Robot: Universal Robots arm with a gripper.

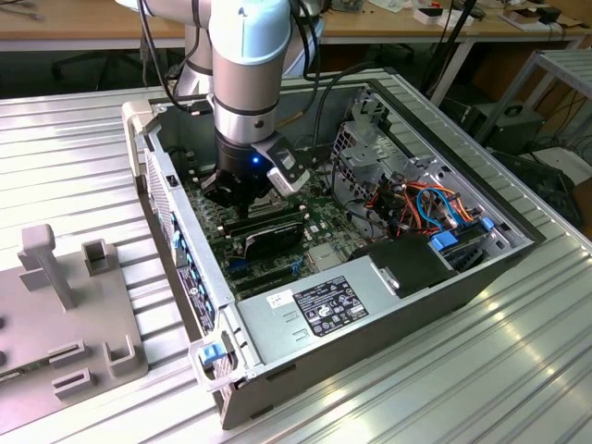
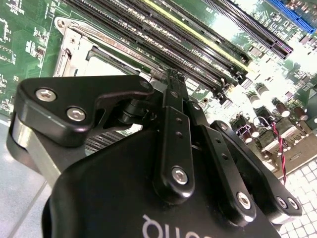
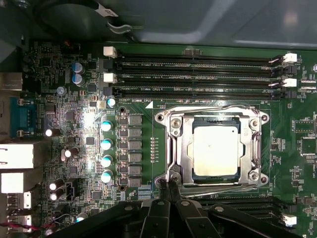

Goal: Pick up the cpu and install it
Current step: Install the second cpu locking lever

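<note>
The cpu, a pale grey square chip, lies flat inside the metal-framed socket on the green motherboard. The socket frame is seen beyond the fingers in the second wrist view. My gripper hovers low at one corner of the socket frame, beside the cpu and not on it. Its two black fingers are pressed together, shut, and I see nothing between them. In the exterior view the gripper is down inside the open computer case, over the motherboard.
Long black memory slots run along one side of the socket and more slots along the other. A row of capacitors stands nearby. A power supply, a drive cage and bundled cables crowd the case. A grey fixture sits outside.
</note>
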